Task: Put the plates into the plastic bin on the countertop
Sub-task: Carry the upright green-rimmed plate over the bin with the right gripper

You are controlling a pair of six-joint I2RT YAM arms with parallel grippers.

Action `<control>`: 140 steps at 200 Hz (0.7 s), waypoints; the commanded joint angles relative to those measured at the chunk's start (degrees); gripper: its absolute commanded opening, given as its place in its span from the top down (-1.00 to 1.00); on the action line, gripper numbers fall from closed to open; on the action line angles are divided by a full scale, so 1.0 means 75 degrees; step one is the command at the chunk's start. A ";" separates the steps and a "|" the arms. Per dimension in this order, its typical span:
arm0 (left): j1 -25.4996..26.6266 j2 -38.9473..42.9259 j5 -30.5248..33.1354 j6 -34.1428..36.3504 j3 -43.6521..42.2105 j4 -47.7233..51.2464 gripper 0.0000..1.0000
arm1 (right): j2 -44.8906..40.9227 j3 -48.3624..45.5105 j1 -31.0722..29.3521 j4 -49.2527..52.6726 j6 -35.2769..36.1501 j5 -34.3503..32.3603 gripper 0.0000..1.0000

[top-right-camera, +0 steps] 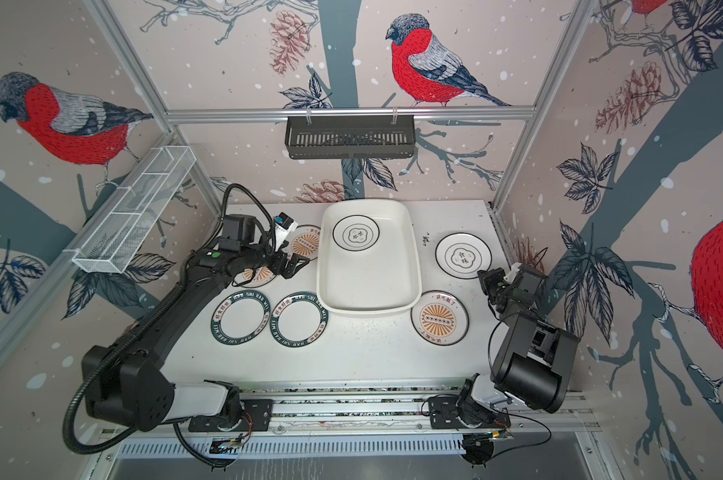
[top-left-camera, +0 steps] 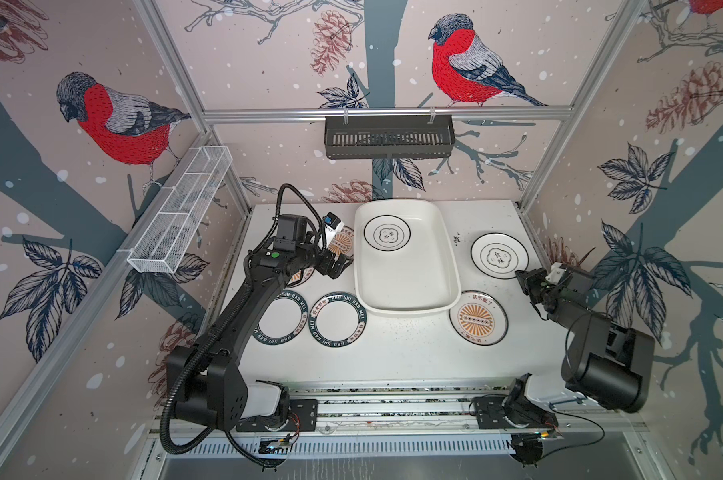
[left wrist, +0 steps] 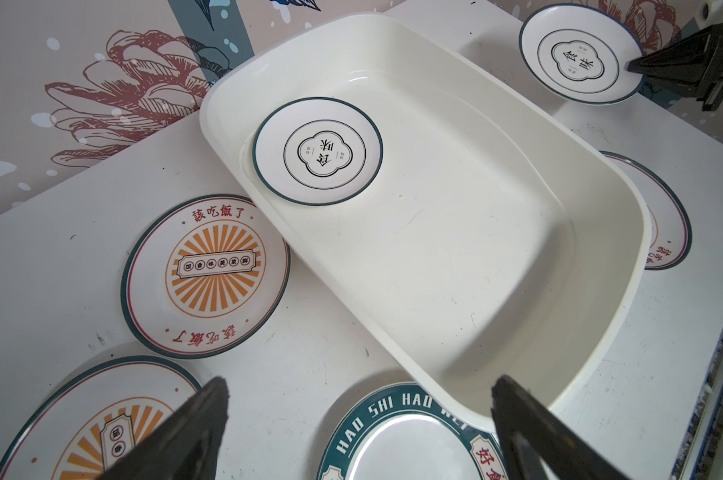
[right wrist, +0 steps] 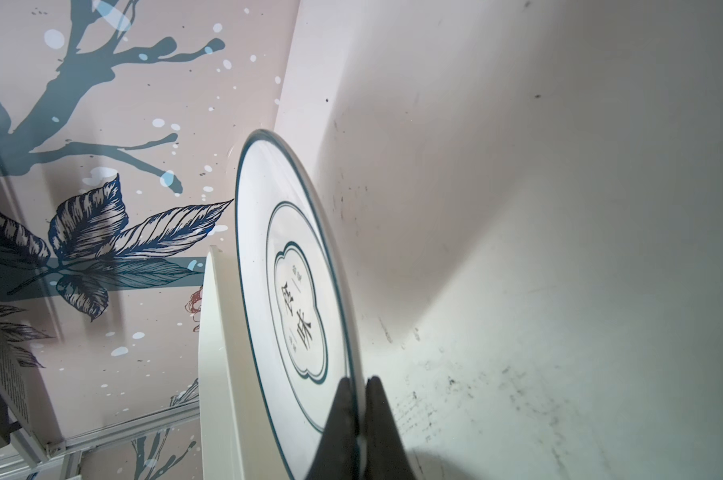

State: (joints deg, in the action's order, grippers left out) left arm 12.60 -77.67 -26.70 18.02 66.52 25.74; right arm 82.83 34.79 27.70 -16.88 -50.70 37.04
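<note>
Pinched on the near rim of the line-motif plate (right wrist: 293,291): right gripper (right wrist: 357,386), jaws nearly closed with only that rim between them. Plate on the right of the countertop (top-left-camera: 393,357), apart from the right wall of the bin (top-left-camera: 409,309); lifted clear or not, hard to tell. Left gripper (top-left-camera: 336,266) spread wide and empty, hanging just beside the bin's left wall.

Early in the job, by the look of it. One plate done: a second line-motif one (top-left-camera: 386,233), flat at the bin's far end. Six left outside:
- the held one;
- a sunburst plate (top-left-camera: 478,318) at the bin's front right corner, its edge hidden under the flared rim;
- two green-lettered plates (top-left-camera: 282,322) (top-left-camera: 338,319) side by side, front left of the bin;
- two more sunburst plates (left wrist: 206,274) (left wrist: 81,428) left of the bin, partly hidden by the left arm in both top views.

Bin floor bare from middle to near end, room for several more laid flat. Flared rim well proud of the countertop, so probably a lift over the right wall before any move across. Bare tabletop between held plate and bin. Side wall (top-left-camera: 642,232) close behind the right arm, little room to back away there.
</note>
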 commanded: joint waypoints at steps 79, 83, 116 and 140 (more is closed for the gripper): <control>0.0019 0.0234 0.0025 0.0140 -0.0086 -0.0254 -0.96 | -0.0529 0.1520 -0.1105 0.1180 0.0215 -0.0392 0.98; 0.0019 0.0248 0.0018 0.0143 -0.0085 -0.0256 -0.96 | -0.0545 0.1582 -0.1169 0.1222 0.0226 -0.0445 0.97; 0.0016 0.0242 0.0188 0.0140 -0.0140 -0.0337 -0.96 | -0.0565 0.2154 -0.1929 0.1358 0.0123 -0.0827 0.98; 0.0017 0.0226 0.0121 0.0105 -0.0053 -0.0279 -0.96 | -0.0366 0.2676 -0.2631 0.1419 0.0060 -0.1089 0.98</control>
State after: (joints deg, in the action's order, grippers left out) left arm 12.60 -76.03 -25.52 18.24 65.58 24.64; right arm 79.09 51.79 11.51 -5.15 -49.45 31.05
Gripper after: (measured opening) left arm 0.982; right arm 0.077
